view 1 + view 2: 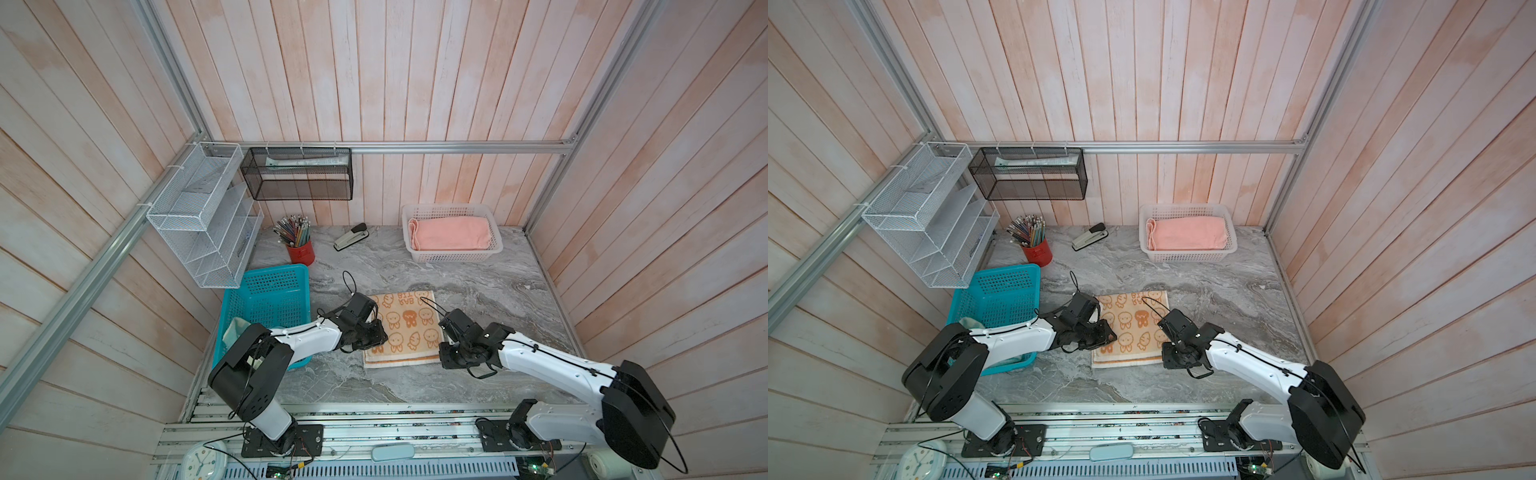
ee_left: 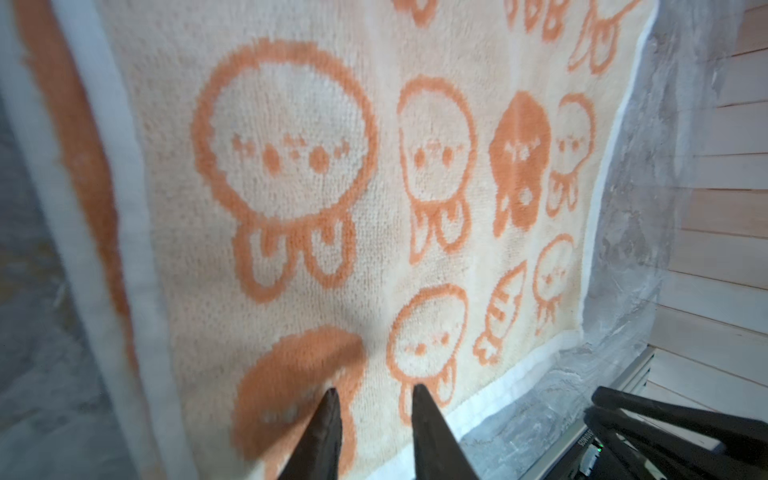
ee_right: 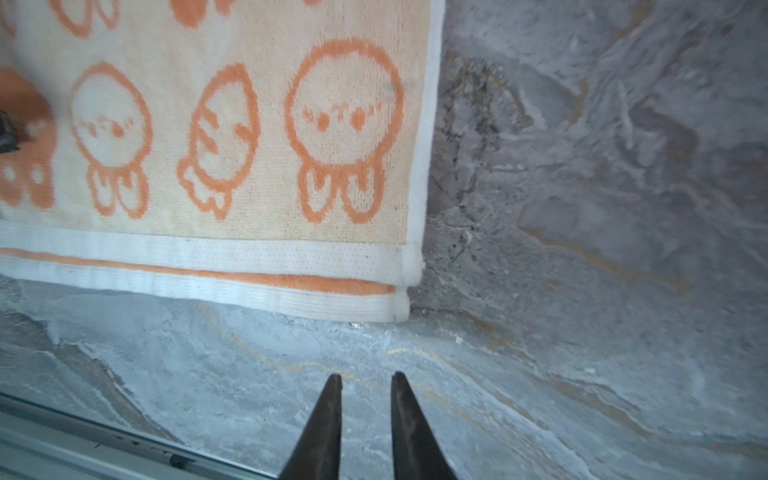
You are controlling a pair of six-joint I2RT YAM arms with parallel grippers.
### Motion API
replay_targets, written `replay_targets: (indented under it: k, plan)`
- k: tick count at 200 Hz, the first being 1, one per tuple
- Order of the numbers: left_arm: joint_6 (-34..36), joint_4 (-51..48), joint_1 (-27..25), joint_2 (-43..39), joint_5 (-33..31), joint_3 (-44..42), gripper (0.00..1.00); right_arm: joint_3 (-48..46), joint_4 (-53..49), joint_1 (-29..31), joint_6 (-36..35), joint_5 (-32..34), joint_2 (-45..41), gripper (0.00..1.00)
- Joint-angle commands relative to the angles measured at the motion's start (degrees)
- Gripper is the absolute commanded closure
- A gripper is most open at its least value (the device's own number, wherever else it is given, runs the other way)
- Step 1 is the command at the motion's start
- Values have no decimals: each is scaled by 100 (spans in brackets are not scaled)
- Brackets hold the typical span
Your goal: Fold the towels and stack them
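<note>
Folded flat mid grey marbled desk: small orange-and-cream terry bunny towel. Over its left edge, left claw, parted, empty. Off its near right corner, right claw, parted, empty.

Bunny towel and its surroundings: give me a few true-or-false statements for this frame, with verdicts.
1. The bunny towel lies on the table, not in a basket. True.
2. The pink towel lies in the blue basket. False: it lies in the white basket at the back.
3. The right gripper is clamped on the bunny towel's corner. False: its jaws stand apart over bare table, beside that corner.
4. In the right wrist view, the bunny towel shows two layers at its hem. True.
5. The red cup holds pencils. True.
</note>
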Motion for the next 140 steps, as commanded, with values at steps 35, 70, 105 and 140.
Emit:
replay_targets:
  k: [35, 70, 105, 140]
  plan:
    - [262, -1014, 282, -1054, -317, 220, 64, -463, 785, -1467, -256, -1053, -524, 67]
    - [84, -1141, 660, -1527, -99, -432, 64, -355, 1070, -1887, -709, -1448, -18, 63]
    - [-291, -761, 679, -1768, 385, -1123, 64, -217, 1226, -2092, -1168, -2020, 780, 63]
    - [-491, -430, 669, -1790, 628, -1483, 64, -239, 1557, -2090, -1217, -2281, 1074, 63]
